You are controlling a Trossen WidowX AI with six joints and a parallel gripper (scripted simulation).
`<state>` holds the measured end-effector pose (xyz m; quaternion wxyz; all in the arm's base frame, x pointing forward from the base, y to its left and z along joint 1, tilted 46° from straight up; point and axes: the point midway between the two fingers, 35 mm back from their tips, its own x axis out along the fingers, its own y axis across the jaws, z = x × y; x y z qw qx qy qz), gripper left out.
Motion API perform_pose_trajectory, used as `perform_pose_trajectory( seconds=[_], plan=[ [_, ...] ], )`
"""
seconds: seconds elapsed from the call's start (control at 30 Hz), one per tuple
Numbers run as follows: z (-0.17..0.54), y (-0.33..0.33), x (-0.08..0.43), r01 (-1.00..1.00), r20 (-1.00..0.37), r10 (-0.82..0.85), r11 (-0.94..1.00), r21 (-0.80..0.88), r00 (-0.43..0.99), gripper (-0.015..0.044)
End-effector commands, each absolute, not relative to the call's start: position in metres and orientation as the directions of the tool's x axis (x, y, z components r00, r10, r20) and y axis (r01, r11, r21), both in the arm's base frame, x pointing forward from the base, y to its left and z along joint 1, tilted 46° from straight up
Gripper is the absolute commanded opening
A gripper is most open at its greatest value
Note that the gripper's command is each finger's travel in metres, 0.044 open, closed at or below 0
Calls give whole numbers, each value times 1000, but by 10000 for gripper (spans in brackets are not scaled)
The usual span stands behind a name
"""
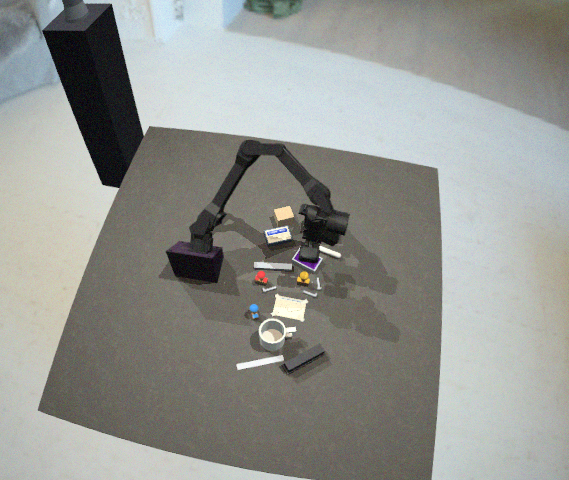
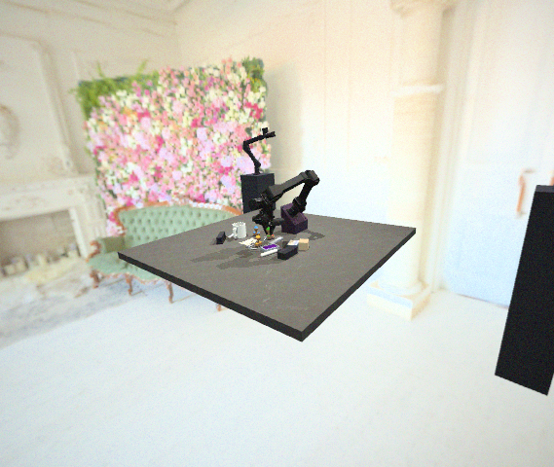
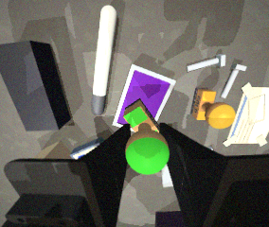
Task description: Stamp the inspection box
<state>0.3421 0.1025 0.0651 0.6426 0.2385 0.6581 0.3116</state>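
My gripper is shut on the green-knobbed stamp, holding it knob up over the near part of the purple ink pad. The stamp's wooden base overlaps the pad's near edge in the wrist view. It appears raised above the pad; the exact gap is unclear, and its printing face is hidden. The cream card lies flat with taped corners. Its box is too small to read clearly.
A yellow stamp, red stamp and blue stamp stand near the card. A mug, white marker, stamp-pad lid, wooden block and dark block surround the work area.
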Motion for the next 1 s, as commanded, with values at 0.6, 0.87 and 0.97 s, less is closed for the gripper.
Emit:
perform_pose_trajectory(
  seconds=[0.6,0.87,0.97],
  plan=[
    [53,114,341,-82,-696,715,691,718,-63,0],
    [50,118,341,-83,-696,716,691,718,-63,0],
    [49,119,341,-84,-695,716,691,718,-63,0]
  ],
)
